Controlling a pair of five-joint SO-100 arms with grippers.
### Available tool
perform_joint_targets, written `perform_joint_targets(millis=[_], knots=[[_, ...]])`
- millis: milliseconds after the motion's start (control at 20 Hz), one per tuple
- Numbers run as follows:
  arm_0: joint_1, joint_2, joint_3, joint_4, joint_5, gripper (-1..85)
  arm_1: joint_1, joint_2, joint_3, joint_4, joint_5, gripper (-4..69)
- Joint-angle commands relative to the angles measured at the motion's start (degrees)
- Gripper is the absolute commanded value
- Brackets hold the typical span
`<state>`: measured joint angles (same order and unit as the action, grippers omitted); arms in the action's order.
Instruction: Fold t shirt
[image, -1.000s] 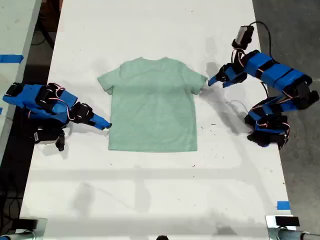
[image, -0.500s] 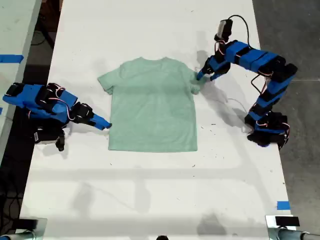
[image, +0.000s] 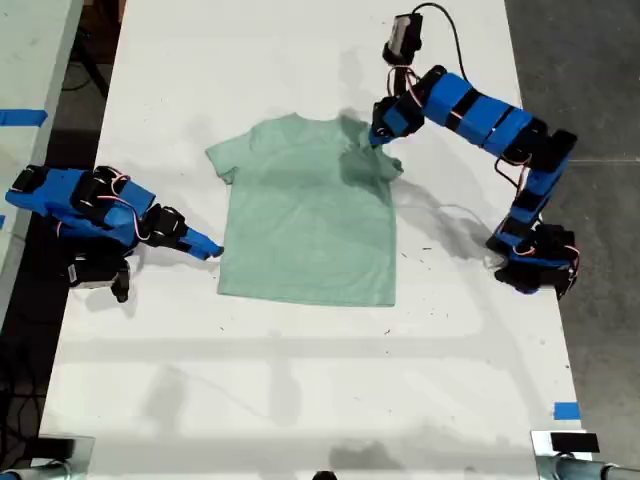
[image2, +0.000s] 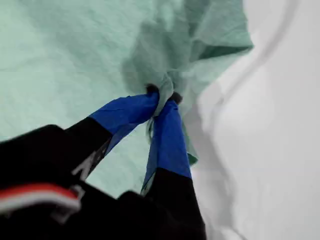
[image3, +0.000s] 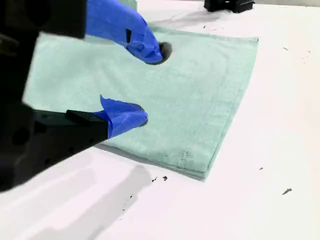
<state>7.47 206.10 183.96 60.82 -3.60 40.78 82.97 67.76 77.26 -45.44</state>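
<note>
Since a second ago my first gripper (image: 378, 133) has swung from beside the sleeve at the exterior view's right, in over the shirt's shoulder, and that sleeve has been dragged inward and bunched; the sleeve at the exterior view's left has also shifted a little toward the middle.

Largest is the white table (image: 300, 380), running the length of the exterior view. On its middle lies the shirt (image: 305, 215), pale mint green, mostly flat, neck toward the exterior view's top, hem toward the bottom. Its shoulder at the exterior view's right is rumpled and lifted into a small peak.

First arm (image: 480, 115) reaches from its base at the exterior view's right, arching over to that shoulder. My first gripper (image2: 162, 100) is clenched on a pinch of the shirt (image2: 65, 60), cloth squeezed between the blue tips.

Second arm (image: 85, 205) lies low at the exterior view's left. My second gripper (image3: 145, 85) is part open, one tip over the shirt (image3: 200, 85), the other near its edge, holding nothing, close to the hem corner.

Blue tape (image: 566, 410) marks the table edge at the exterior view's lower right.
</note>
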Motion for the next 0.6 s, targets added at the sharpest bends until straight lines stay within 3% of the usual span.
perform_joint_targets(millis=[0, 250, 550], knots=[[0.3, 0.4, 0.0, 0.2, -0.2, 16.8, -7.1, 1.1, -4.9, -4.0, 2.1, 0.3], [0.3, 0.4, 0.0, 0.2, -0.2, 16.8, -16.3, -6.0, -5.6, -13.9, 4.7, 0.3], [0.3, 0.4, 0.0, 0.2, -0.2, 16.8, -18.9, -17.2, -11.3, -18.7, 5.4, 0.4]])
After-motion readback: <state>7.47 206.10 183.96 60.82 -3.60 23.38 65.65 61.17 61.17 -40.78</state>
